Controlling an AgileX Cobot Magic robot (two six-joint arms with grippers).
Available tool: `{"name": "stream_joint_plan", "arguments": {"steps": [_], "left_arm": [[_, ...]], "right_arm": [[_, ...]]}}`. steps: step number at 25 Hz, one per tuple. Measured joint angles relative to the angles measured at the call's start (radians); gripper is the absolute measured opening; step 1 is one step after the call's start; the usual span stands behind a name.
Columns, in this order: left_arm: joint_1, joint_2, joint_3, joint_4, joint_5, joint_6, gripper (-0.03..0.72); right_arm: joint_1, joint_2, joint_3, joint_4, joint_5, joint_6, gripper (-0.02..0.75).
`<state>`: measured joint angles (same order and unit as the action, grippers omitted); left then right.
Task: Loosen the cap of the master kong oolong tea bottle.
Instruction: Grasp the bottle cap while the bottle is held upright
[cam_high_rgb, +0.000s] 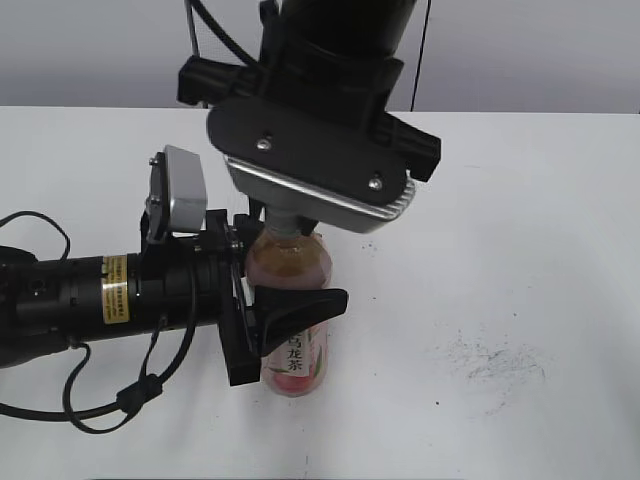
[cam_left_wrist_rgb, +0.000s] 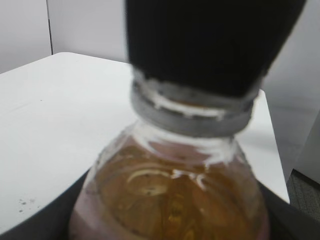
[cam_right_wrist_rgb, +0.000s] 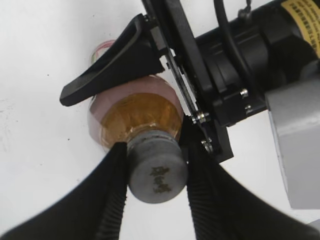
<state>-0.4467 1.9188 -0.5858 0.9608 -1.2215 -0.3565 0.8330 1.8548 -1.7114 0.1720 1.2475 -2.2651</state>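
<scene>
Exterior view: one white table (cam_high_rgb: 520, 220), seen at a downward slant, with faint dark scuff marks (cam_high_rgb: 495, 362) on its right half. One bottle (cam_high_rgb: 290, 330) of amber-pink tea stands upright near the table's middle, its pink label with dark characters facing the camera.

Left gripper (cam_high_rgb: 285, 310): comes in level from the left on a black arm (cam_high_rgb: 90, 300) with a yellow sticker. Its fingers (cam_high_rgb: 300, 303) are closed on the bottle's body at the shoulder, one dark finger crossing the front just above the label. A grey camera block (cam_high_rgb: 180, 195) sits on top of the wrist. Loose black cables (cam_high_rgb: 120, 400) trail on the table below the arm.

Right gripper (cam_high_rgb: 290, 232): descends from above, its silver-edged black housing hiding most of the bottle neck in this view.

Right wrist view: one cap (cam_right_wrist_rgb: 156, 172), round and grey-white with a small dark mark on top, seated on the bottle (cam_right_wrist_rgb: 135, 117). Two ribbed black fingers (cam_right_wrist_rgb: 112, 195) of the right gripper (cam_right_wrist_rgb: 156, 175) press against opposite sides of the cap, holding it narrowly. The left gripper's finger (cam_right_wrist_rgb: 112, 65) lies against the bottle's shoulder behind.

Left wrist view: close and blurred. The bottle (cam_left_wrist_rgb: 170, 200) fills the lower frame, amber liquid visible through the clear shoulder. The grey collar (cam_left_wrist_rgb: 192, 115) at the neck shows beneath a dark ribbed finger (cam_left_wrist_rgb: 210, 45) covering the cap.
</scene>
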Motion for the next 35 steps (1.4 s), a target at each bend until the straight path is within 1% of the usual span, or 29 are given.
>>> {"name": "stream_joint_plan", "arguments": {"steps": [1, 2, 3, 4, 5, 7, 8, 10, 13, 15, 17, 20, 23, 24, 25, 26, 28, 30, 32, 35], "left_arm": [[0.0, 0.0, 0.0, 0.0, 0.0, 0.0, 0.445], [0.0, 0.0, 0.0, 0.001, 0.0, 0.0, 0.445], [0.0, 0.0, 0.0, 0.001, 0.0, 0.0, 0.445], [0.0, 0.0, 0.0, 0.001, 0.0, 0.0, 0.445], [0.0, 0.0, 0.0, 0.001, 0.0, 0.0, 0.445], [0.0, 0.0, 0.0, 0.001, 0.0, 0.0, 0.445], [0.0, 0.0, 0.0, 0.001, 0.0, 0.0, 0.445], [0.0, 0.0, 0.0, 0.001, 0.0, 0.0, 0.445], [0.0, 0.0, 0.0, 0.001, 0.0, 0.0, 0.445], [0.0, 0.0, 0.0, 0.001, 0.0, 0.0, 0.445], [0.0, 0.0, 0.0, -0.001, 0.0, -0.001, 0.445], [0.0, 0.0, 0.0, -0.001, 0.0, -0.001, 0.445], [0.0, 0.0, 0.0, -0.001, 0.0, -0.001, 0.445], [0.0, 0.0, 0.0, -0.001, 0.0, -0.001, 0.445], [0.0, 0.0, 0.0, -0.001, 0.0, -0.001, 0.445], [0.0, 0.0, 0.0, -0.001, 0.001, -0.001, 0.445], [0.0, 0.0, 0.0, -0.002, 0.001, -0.001, 0.445], [0.0, 0.0, 0.0, -0.003, 0.002, -0.002, 0.445], [0.0, 0.0, -0.001, -0.004, 0.003, -0.002, 0.445], [0.0, 0.0, -0.001, -0.004, 0.003, -0.002, 0.445]], "right_arm": [[0.0, 0.0, 0.0, 0.0, 0.0, 0.048, 0.272], [0.0, 0.0, 0.0, -0.004, 0.0, 0.135, 0.277], [0.0, 0.0, 0.0, -0.008, -0.002, 0.256, 0.31], [0.0, 0.0, -0.001, -0.01, -0.008, 0.371, 0.37], [0.001, 0.0, -0.002, -0.015, -0.016, 0.517, 0.446], [0.002, 0.0, -0.002, -0.022, -0.021, 0.832, 0.571], [0.002, 0.0, -0.002, -0.024, -0.022, 0.969, 0.605], [0.002, 0.0, -0.002, -0.029, -0.023, 1.299, 0.606], [0.002, 0.0, -0.002, -0.047, -0.023, 1.732, 0.526], [0.002, 0.0, -0.002, -0.071, -0.023, 1.986, 0.486], [0.002, 0.0, -0.002, -0.09, -0.022, 2.171, 0.471], [0.002, 0.0, -0.002, -0.092, -0.022, 2.265, 0.465], [0.002, 0.0, -0.002, -0.091, -0.022, 2.283, 0.457], [0.002, 0.0, -0.002, -0.091, -0.022, 2.286, 0.444], [0.002, 0.0, -0.002, -0.088, -0.022, 2.286, 0.418], [0.002, 0.0, -0.002, -0.086, -0.022, 2.285, 0.375], [0.004, 0.0, -0.002, -0.073, -0.023, 2.265, 0.266], [0.006, 0.0, -0.002, -0.073, -0.024, 2.182, 0.271], [0.006, 0.0, -0.002, -0.069, -0.024, 2.045, 0.271], [0.006, 0.0, -0.002, -0.061, -0.024, 1.726, 0.271]]}}
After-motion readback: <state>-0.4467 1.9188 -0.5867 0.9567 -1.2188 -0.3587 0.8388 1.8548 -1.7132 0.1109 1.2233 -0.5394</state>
